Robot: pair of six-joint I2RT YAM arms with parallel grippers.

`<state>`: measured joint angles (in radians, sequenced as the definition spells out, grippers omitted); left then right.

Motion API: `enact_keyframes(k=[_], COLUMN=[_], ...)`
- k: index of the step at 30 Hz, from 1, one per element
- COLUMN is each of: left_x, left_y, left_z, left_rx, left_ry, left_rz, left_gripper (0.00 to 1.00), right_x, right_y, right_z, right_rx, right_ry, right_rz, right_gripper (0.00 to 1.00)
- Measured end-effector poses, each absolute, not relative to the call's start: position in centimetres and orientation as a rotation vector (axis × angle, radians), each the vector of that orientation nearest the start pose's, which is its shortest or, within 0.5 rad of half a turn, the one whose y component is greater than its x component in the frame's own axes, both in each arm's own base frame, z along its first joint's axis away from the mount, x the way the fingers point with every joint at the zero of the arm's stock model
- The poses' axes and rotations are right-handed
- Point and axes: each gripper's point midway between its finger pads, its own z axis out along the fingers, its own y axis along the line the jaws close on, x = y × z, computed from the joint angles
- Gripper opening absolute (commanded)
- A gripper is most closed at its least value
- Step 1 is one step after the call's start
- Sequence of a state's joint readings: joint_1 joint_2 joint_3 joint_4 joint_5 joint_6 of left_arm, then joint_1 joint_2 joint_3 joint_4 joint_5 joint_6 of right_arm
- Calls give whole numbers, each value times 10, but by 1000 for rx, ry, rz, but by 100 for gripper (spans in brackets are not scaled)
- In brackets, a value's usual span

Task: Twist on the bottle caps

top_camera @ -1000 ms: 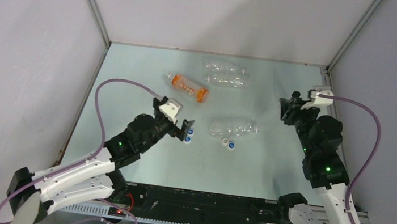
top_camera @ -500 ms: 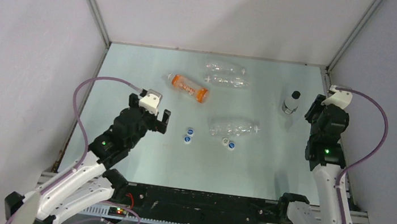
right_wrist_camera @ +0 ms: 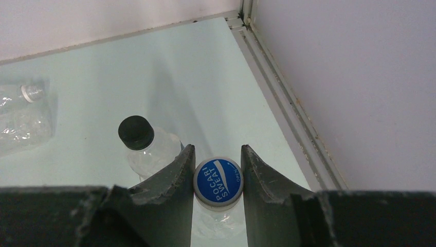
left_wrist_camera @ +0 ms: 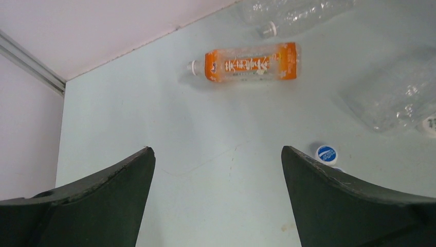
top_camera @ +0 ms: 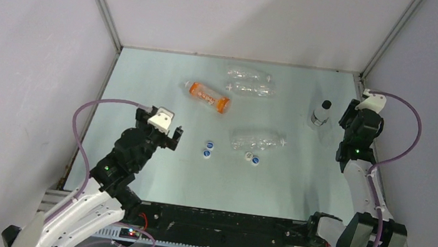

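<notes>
My right gripper (right_wrist_camera: 217,149) is shut on a blue-topped cap (right_wrist_camera: 218,179) that sits on an upright clear bottle (right_wrist_camera: 218,226) near the right wall. In the top view the right gripper (top_camera: 355,122) hides that bottle. A black-capped clear bottle (top_camera: 320,113) stands just left of it and also shows in the right wrist view (right_wrist_camera: 146,149). My left gripper (top_camera: 167,137) is open and empty, left of two blue caps (top_camera: 207,148). One blue cap (left_wrist_camera: 326,153) lies beside its right finger. Another blue cap (top_camera: 255,160) and a white cap (top_camera: 248,156) lie by a lying clear bottle (top_camera: 257,141).
An orange-labelled bottle (top_camera: 207,97) lies uncapped at mid-left, also in the left wrist view (left_wrist_camera: 251,64). Two clear bottles (top_camera: 250,82) lie at the back. Grey walls enclose the table; the right wall's rail (right_wrist_camera: 283,98) runs close to my right gripper.
My left arm has drawn back to the near left, away from the two blue caps. My right arm has swung right toward the wall, uncovering the standing black-capped bottle.
</notes>
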<state>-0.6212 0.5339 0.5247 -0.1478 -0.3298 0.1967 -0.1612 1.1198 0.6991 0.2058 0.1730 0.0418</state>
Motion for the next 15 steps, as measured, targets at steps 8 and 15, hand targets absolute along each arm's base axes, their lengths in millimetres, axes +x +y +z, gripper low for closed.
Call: enact_keyframes(k=[8, 15], left_x=[253, 252], left_y=[-99, -97], left_z=[209, 215], left_rx=[498, 495], left_ry=[1666, 1639], left_rz=[12, 18], left_gripper=[100, 100], right_x=[380, 382], right_y=[-86, -82], right_z=[206, 204], right_rx=[254, 231], right_ry=[1786, 1795], right_rz=[-213, -196], right_gripper=[15, 34])
